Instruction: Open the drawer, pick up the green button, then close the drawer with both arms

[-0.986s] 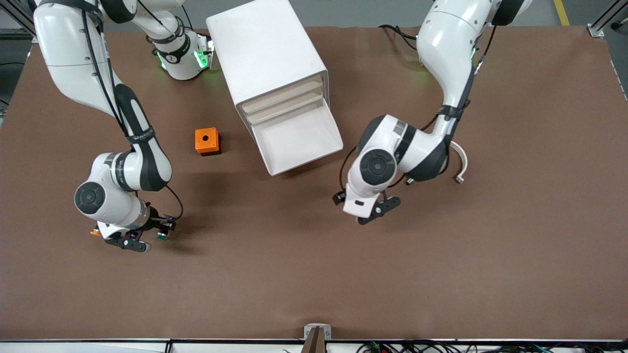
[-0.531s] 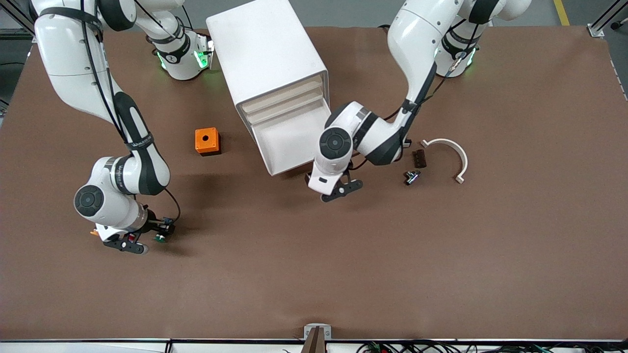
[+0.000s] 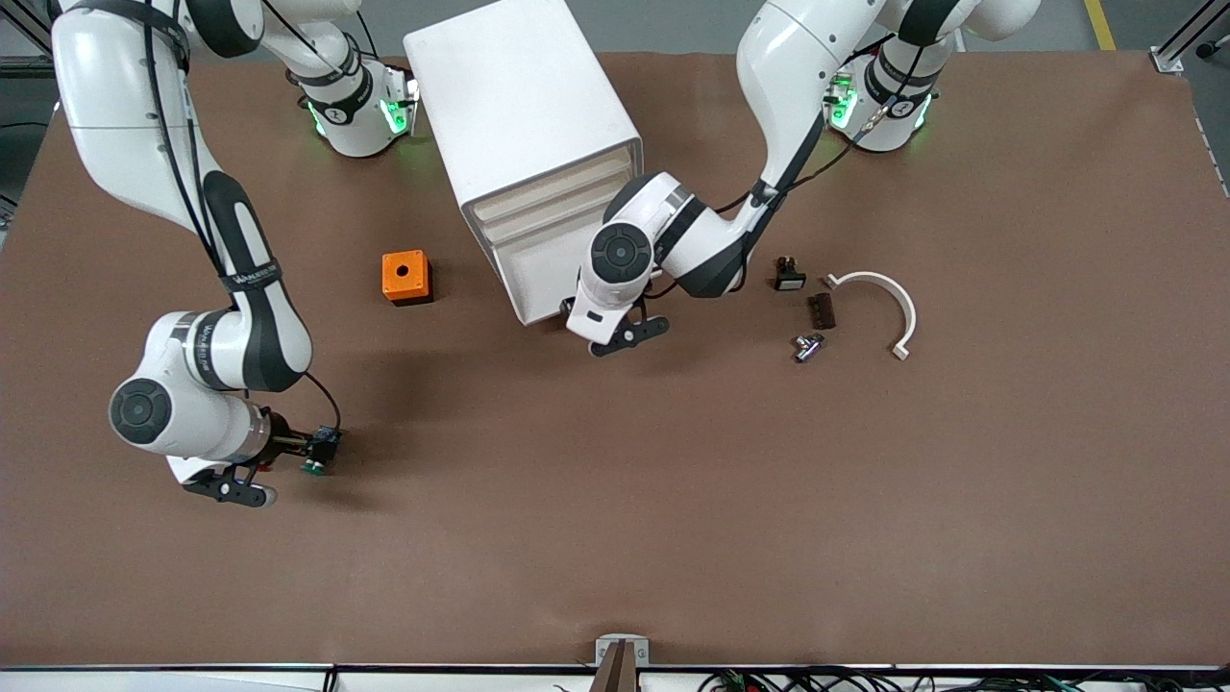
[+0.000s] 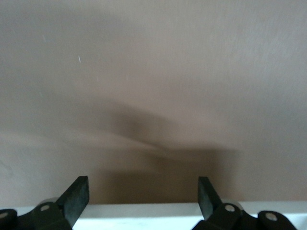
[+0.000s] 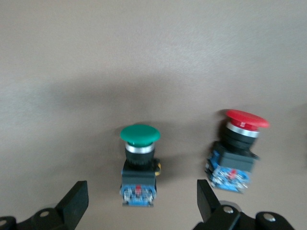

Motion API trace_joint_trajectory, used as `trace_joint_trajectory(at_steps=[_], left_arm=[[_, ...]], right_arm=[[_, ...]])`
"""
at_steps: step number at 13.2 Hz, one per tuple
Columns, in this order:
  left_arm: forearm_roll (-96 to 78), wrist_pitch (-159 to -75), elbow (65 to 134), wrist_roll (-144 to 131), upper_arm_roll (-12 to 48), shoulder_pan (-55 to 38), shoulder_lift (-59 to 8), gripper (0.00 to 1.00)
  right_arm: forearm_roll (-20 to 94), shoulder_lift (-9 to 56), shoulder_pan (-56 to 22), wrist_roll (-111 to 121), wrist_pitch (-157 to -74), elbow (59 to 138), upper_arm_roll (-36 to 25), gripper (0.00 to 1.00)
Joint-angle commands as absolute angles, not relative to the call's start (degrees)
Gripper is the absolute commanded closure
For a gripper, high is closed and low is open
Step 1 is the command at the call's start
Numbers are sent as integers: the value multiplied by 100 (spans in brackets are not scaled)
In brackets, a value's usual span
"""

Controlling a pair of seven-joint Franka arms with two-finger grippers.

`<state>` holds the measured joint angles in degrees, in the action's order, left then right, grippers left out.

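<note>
The white cabinet (image 3: 519, 106) stands at the back of the table with its lowest drawer (image 3: 538, 269) partly pulled out. My left gripper (image 3: 627, 334) is open at the drawer's front edge; in the left wrist view (image 4: 143, 189) that white edge (image 4: 144, 218) shows between the fingers. The green-capped button (image 3: 315, 459) lies on its side on the table near the right arm's end. My right gripper (image 3: 231, 490) is open and empty just beside it; in the right wrist view (image 5: 141, 191) the button (image 5: 140, 143) lies ahead between the open fingers, untouched.
A red-capped button (image 5: 237, 143) lies beside the green one. An orange cube with a hole (image 3: 405, 277) sits beside the cabinet. Toward the left arm's end lie a white curved piece (image 3: 889, 298), a small black part (image 3: 788, 276), a dark block (image 3: 820, 309) and a metal part (image 3: 805, 346).
My left arm swung over from the loose parts to the drawer front, and the drawer now stands less far out. My right gripper drew back a little from the green button.
</note>
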<state>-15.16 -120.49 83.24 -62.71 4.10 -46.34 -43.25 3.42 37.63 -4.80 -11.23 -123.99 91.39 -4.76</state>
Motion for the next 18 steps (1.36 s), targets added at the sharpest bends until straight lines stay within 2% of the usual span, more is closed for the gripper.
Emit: trace_joint_trajectory(at_steps=[1, 6, 9, 11, 14, 18], left_arm=[[-1626, -12120, 8534, -6652, 711, -4685, -4166, 0], [-1635, -12085, 8630, -7049, 1230, -4693, -4166, 0], [-1635, -12085, 8683, -7250, 1441, -4685, -4192, 0], [-1635, -12085, 8780, -7268, 1468, -4676, -4166, 0], [-1609, -12076, 8754, -7339, 1415, -4483, -4105, 0], [-944, -11901, 8737, -7304, 1362, -3422, -3745, 0]], right_arm=[[167, 3236, -343, -1037, -11771, 9097, -404, 0], [202, 3024, -220, -985, -9750, 7903, -396, 0], [167, 2726, -158, -178, -9536, 7778, -404, 0], [149, 2689, -132, -149, -9099, 7648, -422, 0], [123, 2689, -88, -167, -8333, 6822, -562, 0], [9, 2602, -132, -193, -8323, 6689, -580, 0]])
